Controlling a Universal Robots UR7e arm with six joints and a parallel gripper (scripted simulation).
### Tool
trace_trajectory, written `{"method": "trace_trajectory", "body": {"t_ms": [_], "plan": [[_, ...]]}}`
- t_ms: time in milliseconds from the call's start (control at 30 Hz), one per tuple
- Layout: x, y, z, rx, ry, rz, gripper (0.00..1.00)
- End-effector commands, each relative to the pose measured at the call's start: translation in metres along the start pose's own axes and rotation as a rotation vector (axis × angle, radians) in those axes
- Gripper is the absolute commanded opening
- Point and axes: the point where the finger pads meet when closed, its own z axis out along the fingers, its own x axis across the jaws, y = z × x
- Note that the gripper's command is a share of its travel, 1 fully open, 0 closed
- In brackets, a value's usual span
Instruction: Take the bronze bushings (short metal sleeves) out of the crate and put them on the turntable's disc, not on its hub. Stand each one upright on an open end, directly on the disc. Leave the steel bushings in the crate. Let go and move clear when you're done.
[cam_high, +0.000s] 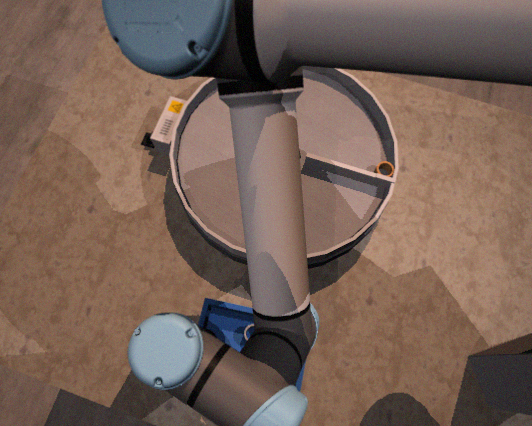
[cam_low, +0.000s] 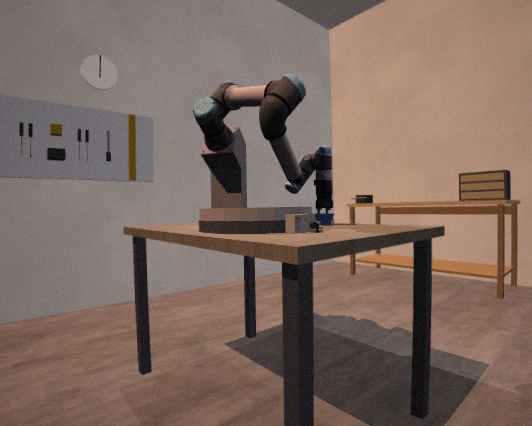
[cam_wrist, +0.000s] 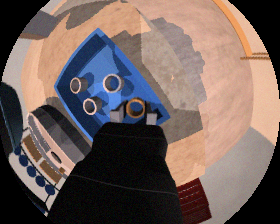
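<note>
The blue crate (cam_high: 227, 303) (cam_wrist: 102, 57) holds three steel bushings (cam_wrist: 84, 86) (cam_wrist: 121, 82) (cam_wrist: 98, 104), standing open end up. My gripper (cam_wrist: 136, 106) (cam_low: 324, 211) points down into the crate and is shut on a bronze bushing (cam_wrist: 127, 107), one finger on each side; its open end faces up. Whether it touches the crate floor I cannot tell. Another bronze bushing (cam_high: 385, 163) stands upright on the turntable's disc (cam_high: 215, 145), at the right, between the rim and the divider. The arm hides the middle of the disc and most of the crate in the top view.
The turntable has a raised rim (cam_high: 396, 145) and a divider wall (cam_high: 345, 167) from the middle to the right rim. A box with a warning label (cam_high: 167, 120) (cam_low: 296, 223) adjoins its left side. A dark block (cam_high: 505, 380) is at the lower right.
</note>
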Motion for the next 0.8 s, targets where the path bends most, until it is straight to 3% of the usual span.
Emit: {"method": "trace_trajectory", "body": {"t_ms": [0, 267, 567, 767], "plan": [[0.001, 0.001, 0.000, -0.002, 0.001, 0.002, 0.00], [0.001, 0.000, -0.007, -0.001, 0.002, -0.001, 0.00], [0.000, 0.000, -0.029, -0.001, 0.002, -0.001, 0.00], [0.000, 0.000, -0.058, -0.001, 0.002, -0.001, 0.00]]}}
